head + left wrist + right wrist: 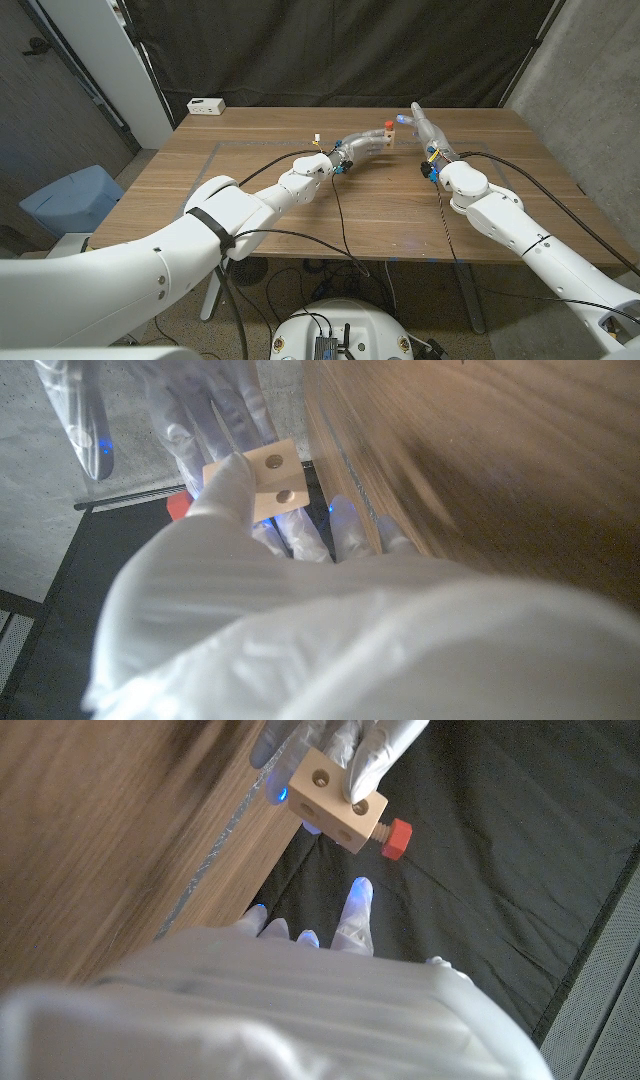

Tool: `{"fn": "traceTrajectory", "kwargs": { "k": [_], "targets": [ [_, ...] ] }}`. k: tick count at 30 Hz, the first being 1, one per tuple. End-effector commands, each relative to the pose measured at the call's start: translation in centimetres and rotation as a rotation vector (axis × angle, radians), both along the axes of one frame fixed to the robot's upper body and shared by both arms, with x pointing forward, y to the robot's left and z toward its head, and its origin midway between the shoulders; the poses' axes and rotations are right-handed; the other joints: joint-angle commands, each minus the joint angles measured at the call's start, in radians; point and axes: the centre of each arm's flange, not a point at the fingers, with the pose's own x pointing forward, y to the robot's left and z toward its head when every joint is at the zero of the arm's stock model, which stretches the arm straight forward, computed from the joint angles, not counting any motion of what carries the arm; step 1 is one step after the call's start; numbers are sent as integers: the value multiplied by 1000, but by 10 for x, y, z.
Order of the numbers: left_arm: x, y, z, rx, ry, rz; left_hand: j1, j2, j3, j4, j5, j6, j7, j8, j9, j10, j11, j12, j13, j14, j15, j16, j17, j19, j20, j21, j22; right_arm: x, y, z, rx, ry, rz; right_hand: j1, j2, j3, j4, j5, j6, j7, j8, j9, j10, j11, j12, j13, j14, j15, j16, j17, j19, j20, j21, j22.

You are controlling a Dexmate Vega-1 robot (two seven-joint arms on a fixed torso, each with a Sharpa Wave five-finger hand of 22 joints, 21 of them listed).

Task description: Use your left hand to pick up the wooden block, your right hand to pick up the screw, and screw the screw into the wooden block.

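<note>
The pale wooden block (386, 138) (271, 482) (334, 796) is lifted off the table, and my left hand (362, 146) (300, 610) grips it between thumb and fingers (352, 748). The screw, with its red head (397, 837) (177, 507) (388, 128), sticks out of one side of the block. My right hand (426, 133) (300, 980) is just to the right of the block with its fingers (356, 910) spread, a short gap from the red head, holding nothing. The right hand's fingers (190, 420) also show beyond the block in the left wrist view.
A small white box lies at the wooden table's (250, 210) far left corner. A black curtain hangs behind the table. Cables run along both arms. A blue bin (70, 200) stands on the floor at the left.
</note>
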Motion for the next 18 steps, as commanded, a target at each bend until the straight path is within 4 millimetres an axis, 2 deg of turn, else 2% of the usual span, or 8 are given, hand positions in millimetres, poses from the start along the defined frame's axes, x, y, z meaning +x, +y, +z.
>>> {"fn": "traceTrajectory", "kwargs": {
  "k": [1, 18],
  "targets": [
    [1, -1, 0, 4, 7, 4, -4, 10, 1, 5, 9, 43, 32, 11, 5, 11, -3, 10, 4, 8, -62, 1, 4, -3, -1, 7, 5, -2, 2, -1, -18, 8, 2, -8, 23, 5, 3, 5, 9, -3, 0, 3, -71, -3, 3, 0, -152, 9, 5, 2, -8, 1, 1, 1],
    [1, -3, -1, 11, 16, 11, -2, 11, 3, 4, 10, 43, 32, 11, 5, 11, -3, 10, 4, 7, -61, 1, 4, -2, -1, 7, 5, -4, 4, -5, -26, 15, 2, -19, 25, 6, 6, 7, 16, -3, 2, 3, -73, -3, 4, 0, -154, 7, 7, 3, -9, 0, 2, 1]
  ]
}}
